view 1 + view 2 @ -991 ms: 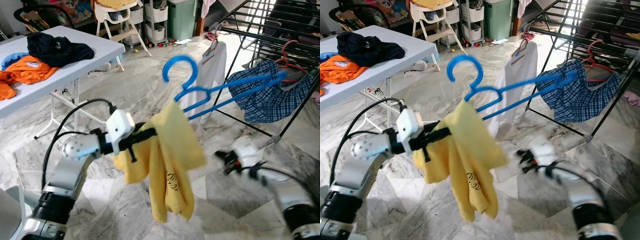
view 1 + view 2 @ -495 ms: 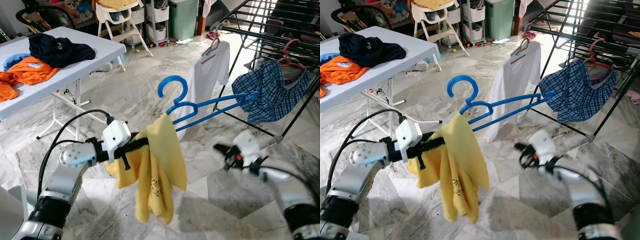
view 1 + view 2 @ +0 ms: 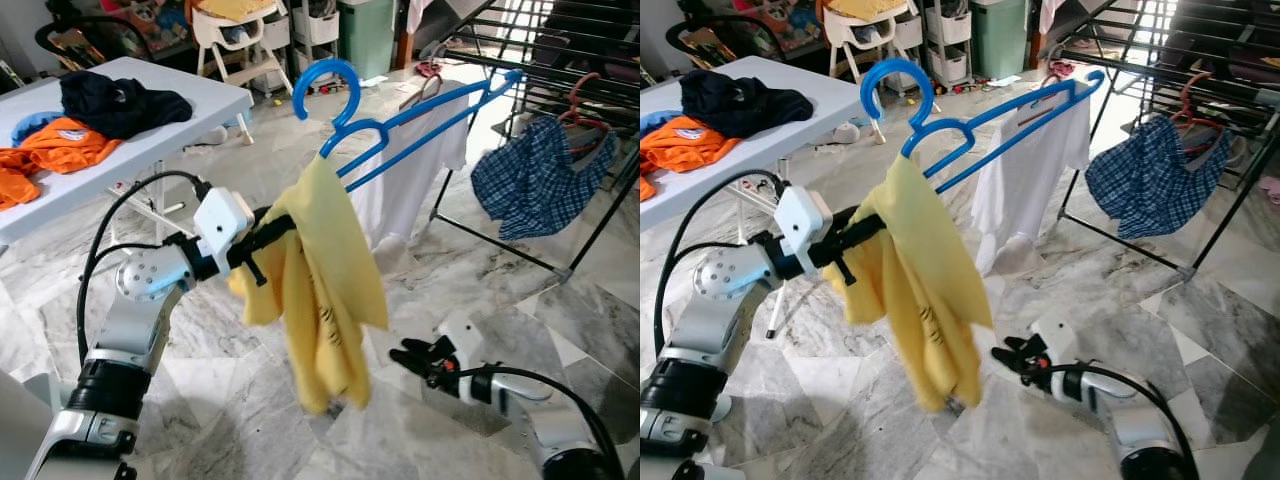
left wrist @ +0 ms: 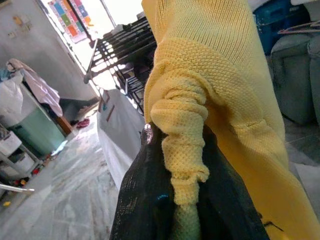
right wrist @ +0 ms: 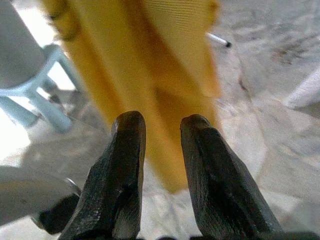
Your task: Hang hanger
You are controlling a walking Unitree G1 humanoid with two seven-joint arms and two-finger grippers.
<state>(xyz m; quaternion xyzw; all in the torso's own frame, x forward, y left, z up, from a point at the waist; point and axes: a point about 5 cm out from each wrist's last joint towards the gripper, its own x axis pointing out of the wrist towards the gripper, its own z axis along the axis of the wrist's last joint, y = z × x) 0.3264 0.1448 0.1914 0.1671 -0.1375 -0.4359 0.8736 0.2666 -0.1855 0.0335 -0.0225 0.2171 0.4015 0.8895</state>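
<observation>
A blue plastic hanger (image 3: 425, 103) carries a yellow knit shirt (image 3: 328, 290) that droops from its lower end. My left gripper (image 3: 280, 225) is shut on a bunched fold of that shirt (image 4: 182, 150) at chest height, and it holds the hanger tilted, hook (image 3: 328, 74) up. The hanger's far tip reaches toward the black drying rack (image 3: 575, 55). My right gripper (image 3: 408, 355) is in mid-air, just beside the shirt's hanging hem, open with nothing between its fingers (image 5: 127, 150).
A white shirt (image 3: 415, 175) and a blue checked shirt (image 3: 530, 175) hang on the rack. At the left stands a white folding table (image 3: 150, 125) with orange and dark clothes. A high chair (image 3: 235, 40) and a green bin (image 3: 365, 35) stand behind it. The floor is marble.
My left arm has lifted the hanger and shirt higher, with the hook now well above the table. My right arm has moved in, to just beside the shirt's hem.
</observation>
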